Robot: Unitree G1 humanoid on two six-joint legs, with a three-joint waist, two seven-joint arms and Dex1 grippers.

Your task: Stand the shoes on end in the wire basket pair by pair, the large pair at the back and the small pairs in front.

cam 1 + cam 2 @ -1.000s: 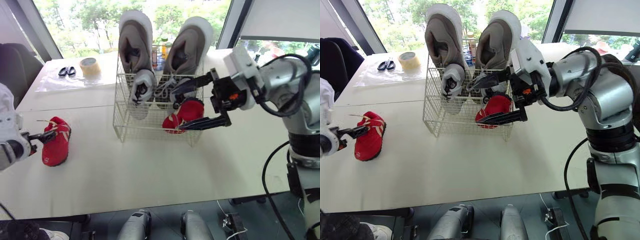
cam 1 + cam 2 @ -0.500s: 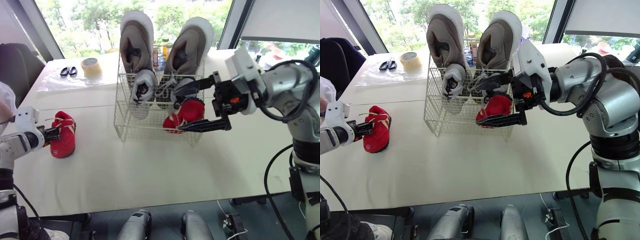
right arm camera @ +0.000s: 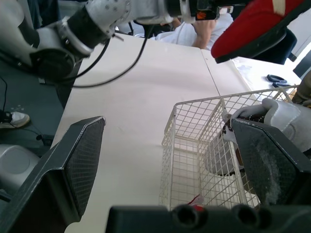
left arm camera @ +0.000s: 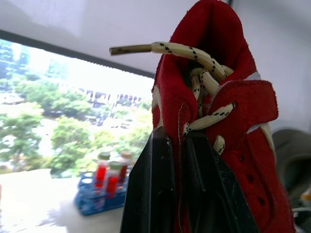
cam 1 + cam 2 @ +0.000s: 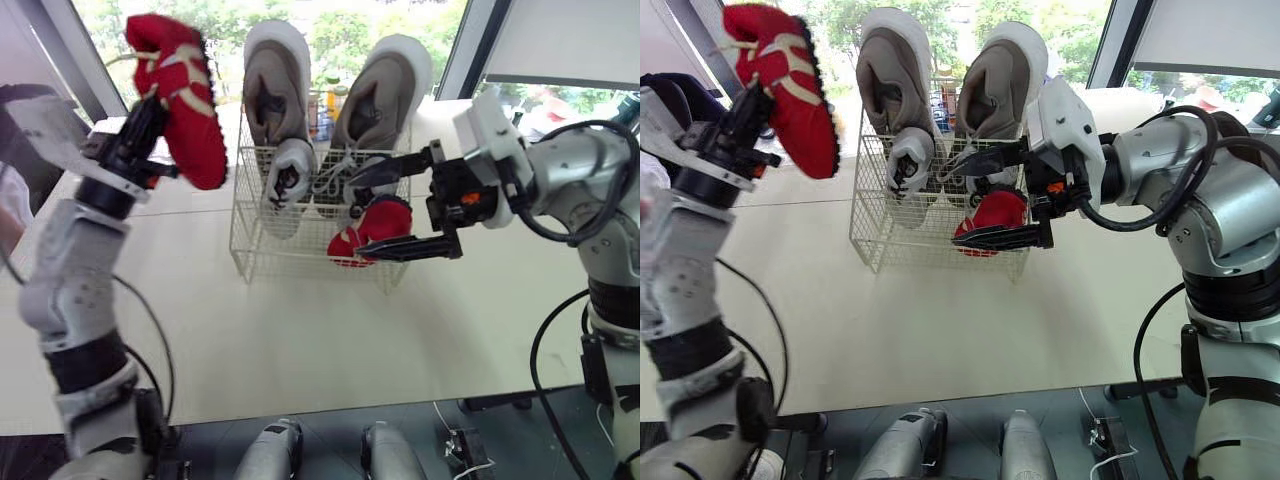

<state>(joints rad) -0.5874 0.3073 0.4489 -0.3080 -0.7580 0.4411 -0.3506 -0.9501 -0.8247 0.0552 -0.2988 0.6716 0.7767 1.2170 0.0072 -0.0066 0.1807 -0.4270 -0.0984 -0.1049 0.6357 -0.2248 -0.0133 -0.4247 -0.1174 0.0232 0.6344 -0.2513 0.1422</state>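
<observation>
Lifted off the table [image 5: 300, 330], our red shoe [image 5: 185, 110] now hangs high beside the wire basket [image 5: 290, 255], left fingers [image 4: 155, 194] clamped on its upper. Right fingers [image 5: 410, 248] gape by its mate [image 5: 370, 225] in front; next we stand it alongside.

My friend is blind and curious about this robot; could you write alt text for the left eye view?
A robot's left claw holds a small red shoe high in the air, left of a white wire basket on a table. Its right claw is open at the basket's front, by the matching red shoe; grey shoes stand inside.
</observation>
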